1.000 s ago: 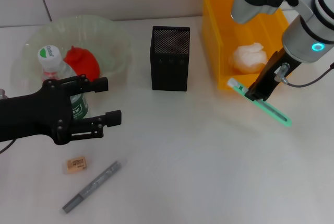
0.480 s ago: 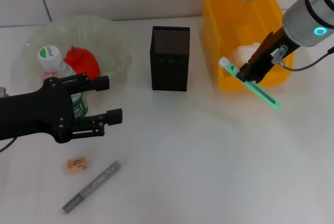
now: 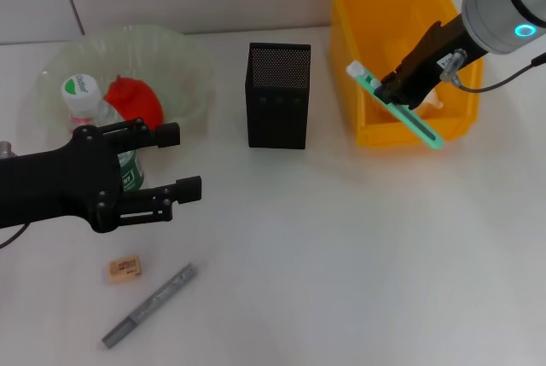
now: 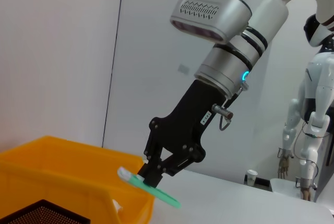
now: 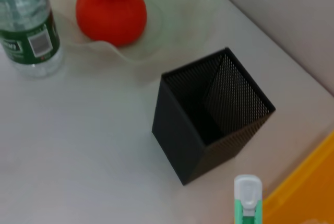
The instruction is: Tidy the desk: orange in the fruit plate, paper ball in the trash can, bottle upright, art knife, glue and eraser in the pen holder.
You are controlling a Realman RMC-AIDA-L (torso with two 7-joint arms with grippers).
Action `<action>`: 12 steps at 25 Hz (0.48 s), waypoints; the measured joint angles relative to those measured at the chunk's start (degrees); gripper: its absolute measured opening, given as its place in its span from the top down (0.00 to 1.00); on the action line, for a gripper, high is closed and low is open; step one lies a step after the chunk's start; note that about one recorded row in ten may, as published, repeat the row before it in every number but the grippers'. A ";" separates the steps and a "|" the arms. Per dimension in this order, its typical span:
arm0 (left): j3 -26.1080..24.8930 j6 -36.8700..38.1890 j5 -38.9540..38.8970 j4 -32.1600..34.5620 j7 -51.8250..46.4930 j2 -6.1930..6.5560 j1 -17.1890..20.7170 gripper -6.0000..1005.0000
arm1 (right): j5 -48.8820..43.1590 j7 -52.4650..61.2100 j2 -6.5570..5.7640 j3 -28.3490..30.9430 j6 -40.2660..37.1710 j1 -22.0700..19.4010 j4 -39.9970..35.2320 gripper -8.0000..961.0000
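The right gripper [image 3: 399, 91] is clamped on the green art knife [image 3: 394, 106], its jaws pinched tight around the middle of the handle. The knife hangs tilted in the air in front of the yellow trash can [image 3: 350, 42], its white-capped end pointing toward the black mesh pen holder [image 3: 278, 95] and its other end slanting down past the can's front wall — clear of the table [image 3: 341, 246]. From the left wrist the same grip shows, with the knife jutting out on both sides of the black fingers [image 4: 151, 174].

The left gripper [image 3: 175, 161] hovers high with its jaws spread wide, holding nothing, just beside the upright bottle [image 3: 95, 123]. The red-orange fruit [image 3: 134, 101] sits in the glass fruit plate [image 3: 183, 63]. The eraser [image 3: 124, 269] and the grey glue stick [image 3: 150, 305] lie on the table nearer the robot.
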 joint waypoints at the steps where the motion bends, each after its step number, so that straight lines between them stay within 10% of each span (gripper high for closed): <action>1: 0.00 0.00 0.00 0.00 0.00 -0.01 -0.01 0.20 | 0.38 -0.01 -0.05 0.02 0.13 -0.05 -0.29 0.90; 12: 0.00 0.00 0.00 0.01 0.13 0.00 -0.02 0.20 | 0.89 -0.11 -0.01 0.08 2.27 -0.38 -3.36 0.89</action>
